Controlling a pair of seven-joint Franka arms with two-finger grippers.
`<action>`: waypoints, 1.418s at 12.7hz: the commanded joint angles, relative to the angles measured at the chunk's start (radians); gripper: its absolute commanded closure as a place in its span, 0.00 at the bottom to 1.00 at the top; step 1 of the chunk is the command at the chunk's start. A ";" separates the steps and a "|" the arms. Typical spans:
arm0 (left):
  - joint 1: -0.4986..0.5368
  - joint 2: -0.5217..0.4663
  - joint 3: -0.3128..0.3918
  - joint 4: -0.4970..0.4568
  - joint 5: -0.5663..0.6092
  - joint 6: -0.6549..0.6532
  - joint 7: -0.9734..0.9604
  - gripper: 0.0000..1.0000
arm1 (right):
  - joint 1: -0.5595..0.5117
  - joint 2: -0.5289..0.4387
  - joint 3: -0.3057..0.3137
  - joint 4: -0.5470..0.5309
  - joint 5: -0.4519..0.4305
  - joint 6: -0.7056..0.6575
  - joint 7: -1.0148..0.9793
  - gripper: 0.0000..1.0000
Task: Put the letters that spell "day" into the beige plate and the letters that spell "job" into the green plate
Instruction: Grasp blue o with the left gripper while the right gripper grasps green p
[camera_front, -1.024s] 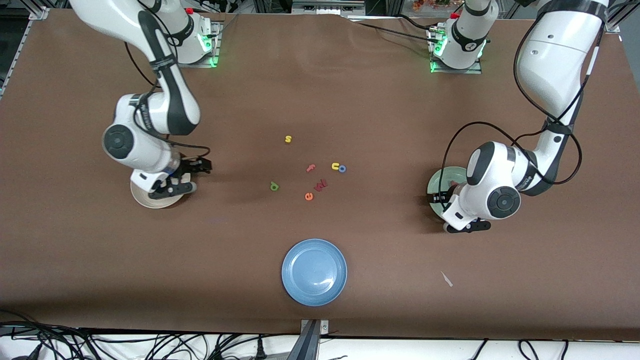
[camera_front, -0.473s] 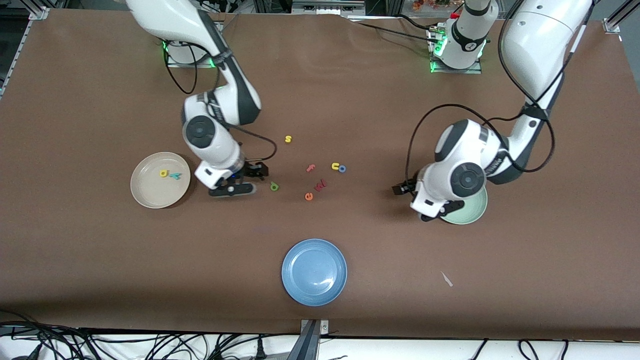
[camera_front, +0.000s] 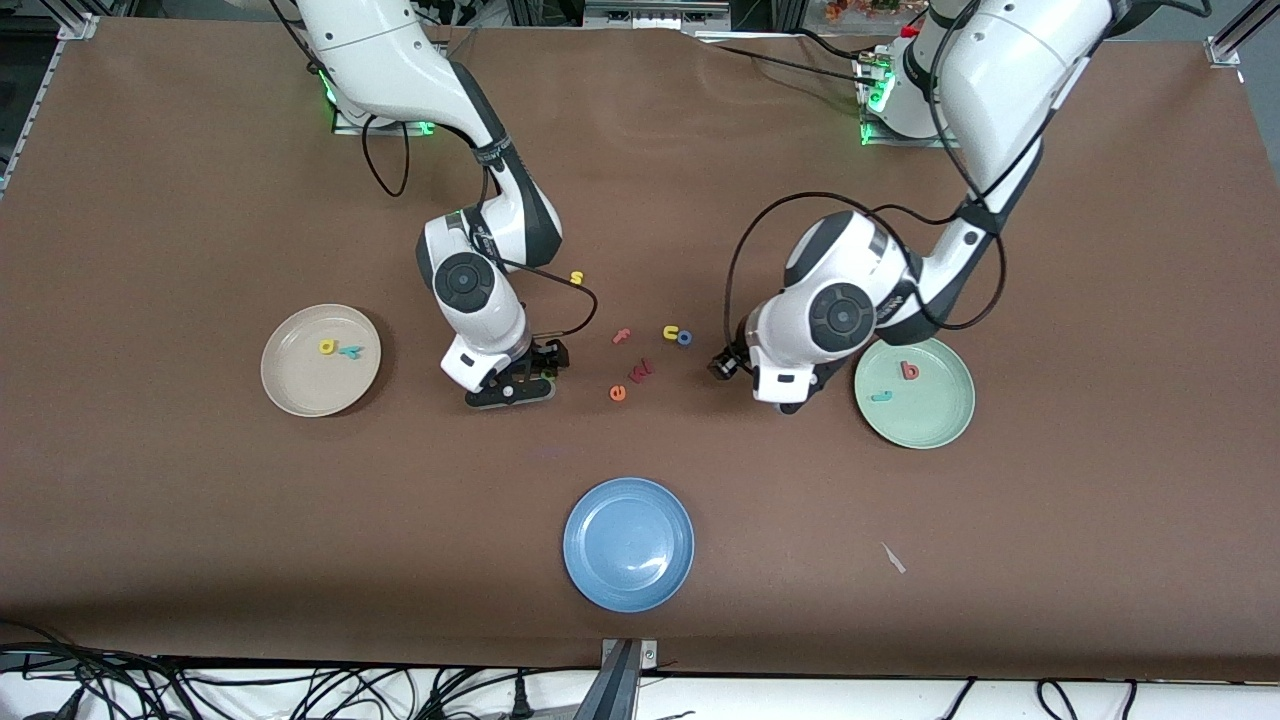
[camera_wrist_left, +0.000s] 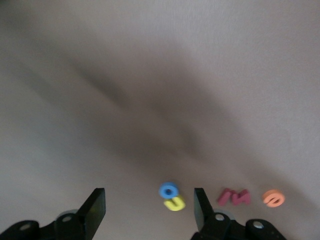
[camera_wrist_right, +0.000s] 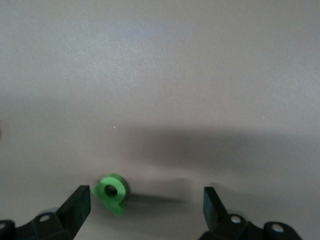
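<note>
The green letter (camera_wrist_right: 112, 192) looks light and stiff, likely foam, so it's best pinched across its flat sides. It's lying on the worktop (camera_front: 150, 480) between the spread fingers of the right pincer (camera_wrist_right: 145, 210), nothing gripped yet. The left pincer (camera_wrist_left: 147, 205) is held wide and empty too, near the blue "o" (camera_wrist_left: 168, 190).

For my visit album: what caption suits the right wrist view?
The right claw, open, hovers over the brown table with a small green letter between its fingers.
</note>
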 joint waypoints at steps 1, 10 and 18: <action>-0.049 0.037 0.009 -0.012 -0.017 0.107 -0.179 0.29 | 0.007 0.045 -0.005 0.063 -0.015 -0.008 -0.007 0.00; -0.095 0.084 0.015 -0.118 -0.006 0.264 -0.392 0.45 | 0.025 0.047 0.001 0.062 -0.014 -0.047 -0.007 0.02; -0.102 0.095 0.015 -0.118 -0.004 0.267 -0.392 0.54 | 0.026 0.045 0.001 0.063 -0.015 -0.045 -0.007 0.33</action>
